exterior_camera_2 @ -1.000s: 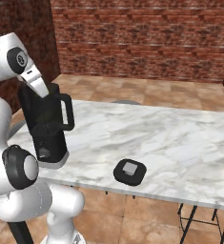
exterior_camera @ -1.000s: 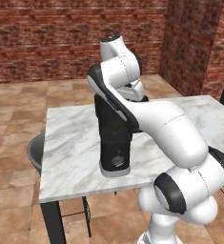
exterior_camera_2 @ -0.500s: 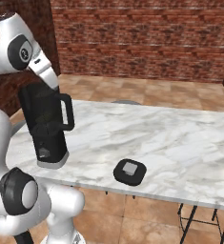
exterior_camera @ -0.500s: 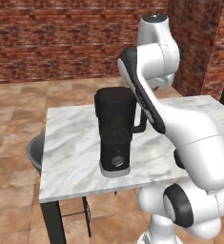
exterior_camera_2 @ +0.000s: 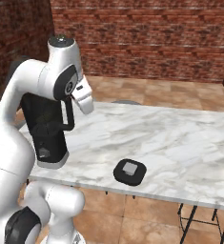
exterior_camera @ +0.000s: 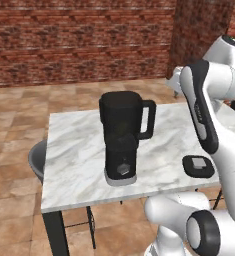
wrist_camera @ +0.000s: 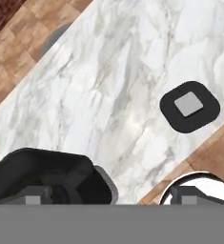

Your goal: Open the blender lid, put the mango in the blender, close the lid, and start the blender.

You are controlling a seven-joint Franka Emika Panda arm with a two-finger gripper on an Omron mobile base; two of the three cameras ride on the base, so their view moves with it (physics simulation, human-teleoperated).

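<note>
Two task items sit on a white marble worktop: blender upright near the front left edge, jar top uncovered, handle facing right; blender lid lying flat w/ grey cap up, well apart to its right, near the front edge. Tool hangs over the worktop to the right of the blender w/ jaws spread wide, holding nothing. Brick walls, tiled floor behind.

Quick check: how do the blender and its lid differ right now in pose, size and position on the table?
The blender stands upright and tall near the table's left end; the blender lid lies flat and low, apart from it, by the front edge. The blender's jar top is uncovered; the lid shows a light grey square cap. Both are black and rest on the marble table.
</note>
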